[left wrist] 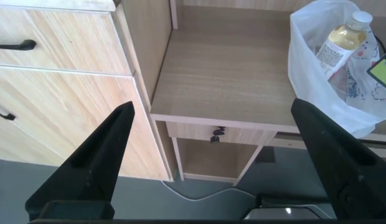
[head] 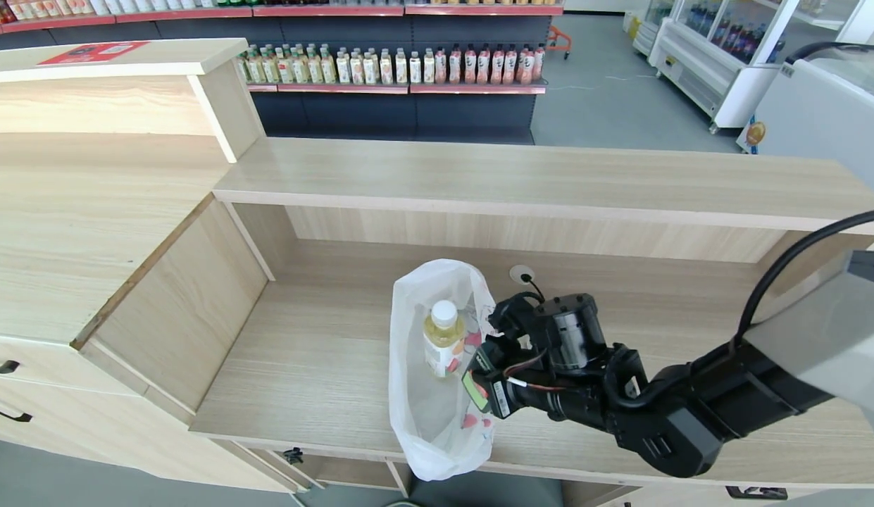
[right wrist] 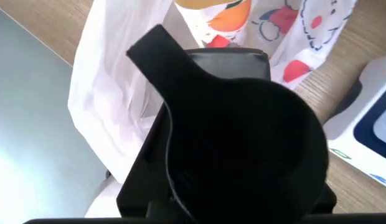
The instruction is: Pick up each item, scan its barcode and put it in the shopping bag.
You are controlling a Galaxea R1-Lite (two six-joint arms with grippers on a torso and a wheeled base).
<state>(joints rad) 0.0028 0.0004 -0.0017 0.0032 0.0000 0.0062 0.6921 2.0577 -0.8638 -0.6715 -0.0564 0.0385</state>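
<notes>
Black left gripper is held high before front edge of lower counter, 2 fingers spread wide, nothing between them. White plastic shopping bag sits at that front edge, mouth open upward. 1 drink bottle already inside, roughly upright, white cap up, long axis leaning slightly. Right gripper just beside bag on robot's right side, far nearer than left. Its grip state: partly closed, holding an item. White-blue item near bag is cut off, unidentifiable.
</notes>
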